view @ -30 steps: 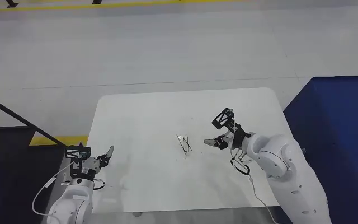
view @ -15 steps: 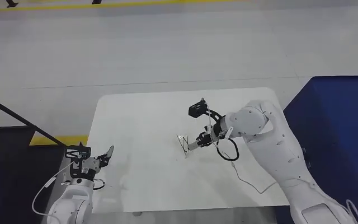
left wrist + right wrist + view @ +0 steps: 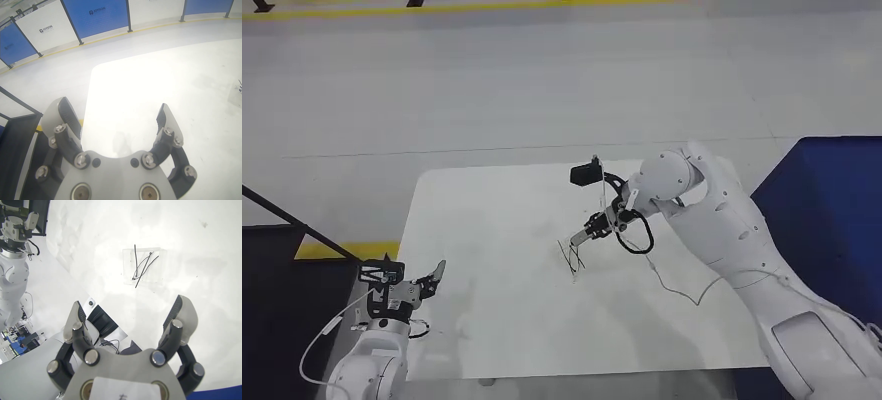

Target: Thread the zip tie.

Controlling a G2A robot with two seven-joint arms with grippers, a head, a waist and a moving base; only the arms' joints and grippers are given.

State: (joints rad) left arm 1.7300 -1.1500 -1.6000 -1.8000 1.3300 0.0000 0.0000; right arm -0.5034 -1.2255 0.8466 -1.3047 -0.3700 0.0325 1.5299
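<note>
The zip ties, three or so thin black ones, lie crossed over each other in a shallow clear tray near mid-table. The right pincer hangs above them w/ fingers spread wide, nothing held, not touching yet. The left pincer is also wide and empty, parked at the near-left corner, well apart from the ties. Main worry from where I stand: the ties overlap, so a pinch coming down could prob catch two at once, or drag a neighbour out w/ the one wanted. They also lean across the tray with some ends past its rim, so the fingers may skid over them and close on nothing. The tray looks light and loose, and its rim is right where a wide finger would land, so a nudge could shove or tip it and scatter the lot. Threading needs both ends, and the L arm is far off for that. Vs 1 s ago, the R arm has swung in from the right side of the table to over the ties; vs 0.5 s ago the right pincer sits a bit toward the far edge. Ties, tray and L arm unchanged.
</note>
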